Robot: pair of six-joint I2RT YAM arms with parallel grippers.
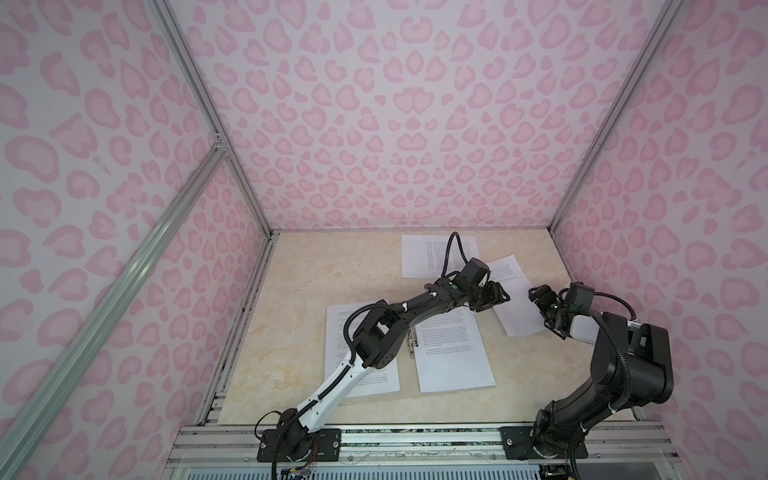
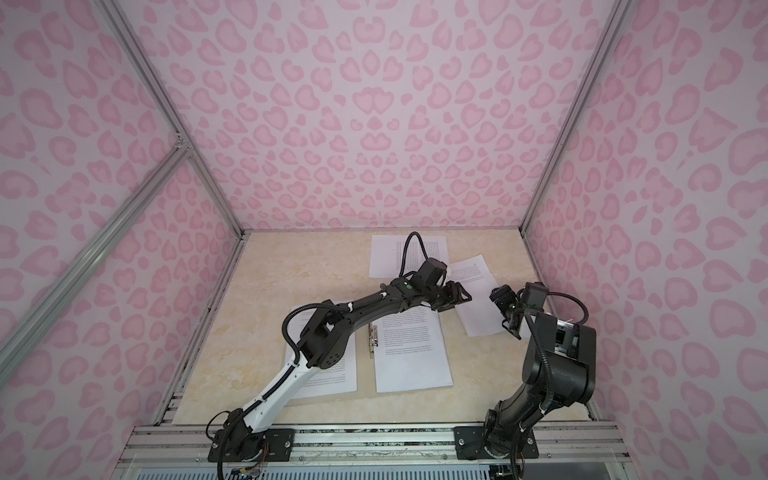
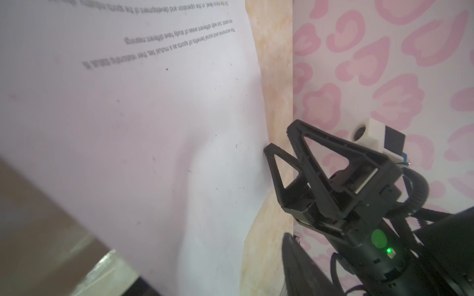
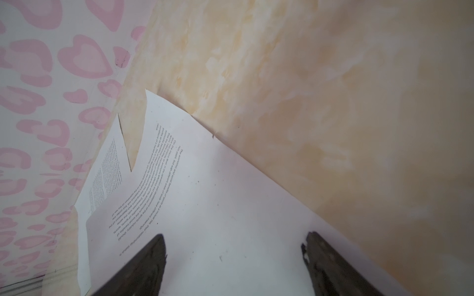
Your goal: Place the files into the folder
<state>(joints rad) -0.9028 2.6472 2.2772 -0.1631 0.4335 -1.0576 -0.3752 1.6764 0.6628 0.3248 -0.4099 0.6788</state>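
Right wrist view: right end effector (image 4: pixel 235 234) has its jaws apart over the loose sheet (image 4: pixel 218 200), probably to steady floppy paper. Left end effector (image 1: pixel 500 297) is at the sheet's nine o'clock, and it is not gripping the sheet. The folder (image 2: pixel 365 370) lies open at eight o'clock.

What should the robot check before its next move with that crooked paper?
1. Right claw open: ok, its fingers stand wide apart over the tilted sheet.
2. Left claw gripping that sheet: not ok, its fingers are still apart.
3. Folder open: ok, it lies flat with the clip showing.
4. Claws apart from each other: ok, there is a gap between them in both top views.
5. All files inside: not ok, the tilted sheet and the far sheet lie on the table, outside the folder.
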